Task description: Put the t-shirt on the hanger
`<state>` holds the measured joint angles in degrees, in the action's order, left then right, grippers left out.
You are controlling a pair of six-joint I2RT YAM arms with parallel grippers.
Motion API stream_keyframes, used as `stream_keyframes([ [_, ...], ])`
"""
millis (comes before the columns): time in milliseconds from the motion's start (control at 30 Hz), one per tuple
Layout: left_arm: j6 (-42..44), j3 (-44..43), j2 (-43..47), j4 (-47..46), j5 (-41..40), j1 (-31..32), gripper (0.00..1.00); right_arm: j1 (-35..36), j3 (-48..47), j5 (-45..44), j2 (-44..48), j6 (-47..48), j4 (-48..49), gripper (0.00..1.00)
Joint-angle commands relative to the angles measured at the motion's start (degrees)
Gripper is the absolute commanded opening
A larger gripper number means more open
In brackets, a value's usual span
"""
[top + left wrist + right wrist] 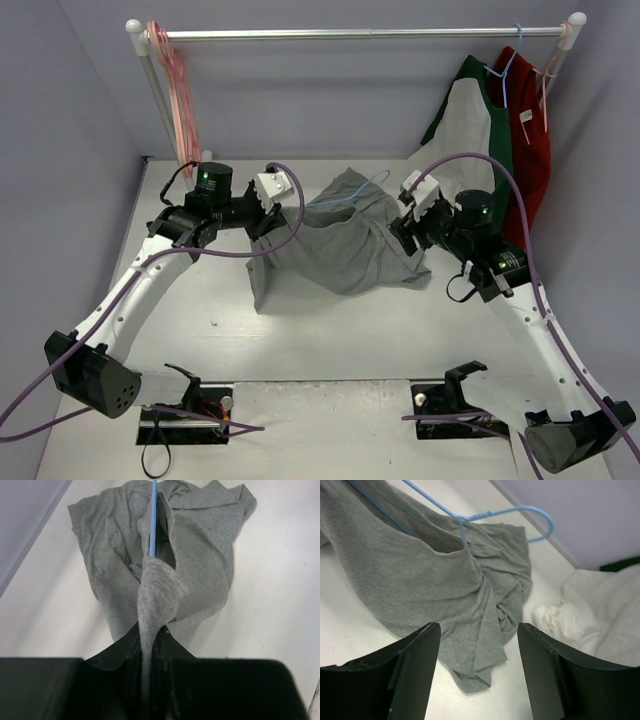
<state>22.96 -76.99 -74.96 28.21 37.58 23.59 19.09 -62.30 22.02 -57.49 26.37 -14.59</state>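
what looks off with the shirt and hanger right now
The t-shirt is held up off the table, bunched around part of the hanger, not spread over its shoulders. The left gripper pinches a stretched rope of fabric; the right gripper stands open, holding nothing.

- t-shirt [345, 245]: heathered grey knit cloth, matt, soft, heavily creased.
- hanger [520, 511]: thin light-blue wire, smooth coated finish.
- table [330, 340]: white, matt, faint grain.
- rail [350, 34]: bright polished metal.
- right gripper [479, 626]: fingers [415, 670] black plastic, smooth, dull sheen.
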Motion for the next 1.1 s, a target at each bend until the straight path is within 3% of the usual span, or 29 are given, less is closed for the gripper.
stream_keyframes([
  [0, -4.14, -2.64, 1.75, -8.16, -0.84, -0.30, 0.00, -0.46, -1.07, -6.54, 2.56, -2.37, 2.64, 0.64],
  [167, -7.84, -3.25, 0.95, -10.89, -0.93, -0.22, 0.00, -0.46, -0.98, -6.65, 1.69, -4.39, 3.16, 0.65],
  [333, -8.98, -2.64, 1.74, -11.86, -0.84, -0.22, 0.00, -0.46, 1.12, -4.88, -1.38, -16.76, 9.48, 0.65],
  [533, -9.78, -1.58, 2.89, -12.91, -1.11, -0.13, 0.00, -0.11, 6.13, -3.56, -4.03, -38.63, 30.09, 0.58],
  [633, -9.95, -1.15, 3.24, -13.00, -1.02, -0.13, 0.00, 0.07, 8.15, -4.35, -5.61, -45.06, 39.16, 0.58],
  [1067, -10.39, 0.00, 4.29, -13.53, -0.32, 0.05, 0.00, 0.51, 6.14, -3.22, -17.47, -51.42, 55.10, 0.56],
])
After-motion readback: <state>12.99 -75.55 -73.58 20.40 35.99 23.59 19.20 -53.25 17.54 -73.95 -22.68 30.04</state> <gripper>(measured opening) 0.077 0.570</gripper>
